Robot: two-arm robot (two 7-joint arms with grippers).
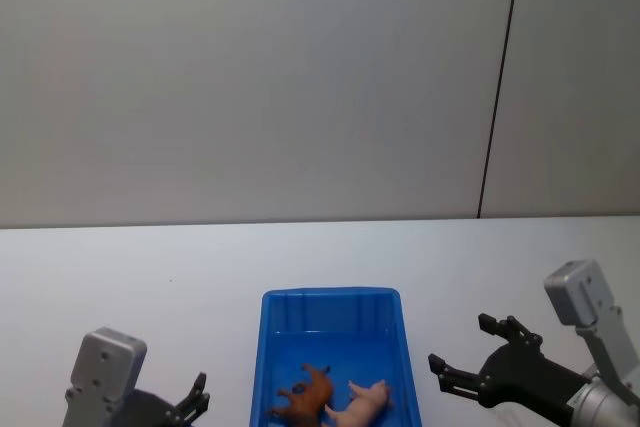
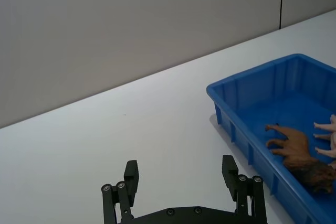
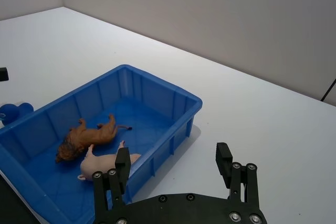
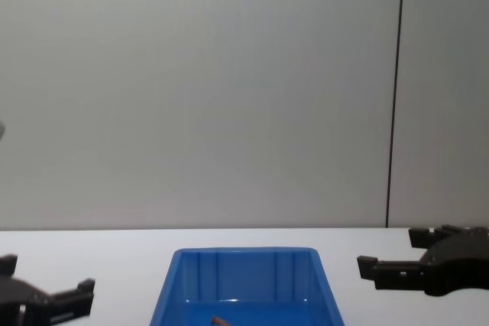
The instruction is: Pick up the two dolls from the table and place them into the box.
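Brown lion doll (image 3: 89, 139) and pink pig doll (image 3: 107, 162) lying side by side inside blue box (image 1: 331, 299) on white surface (image 1: 150, 277). Left gripper (image 1: 193, 399) and right gripper (image 1: 470, 349) flanking box — jaws spread wide, holding nothing, apart from both dolls.

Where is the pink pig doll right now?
The pink pig doll lies inside the blue box, at its near end, just right of the brown doll.
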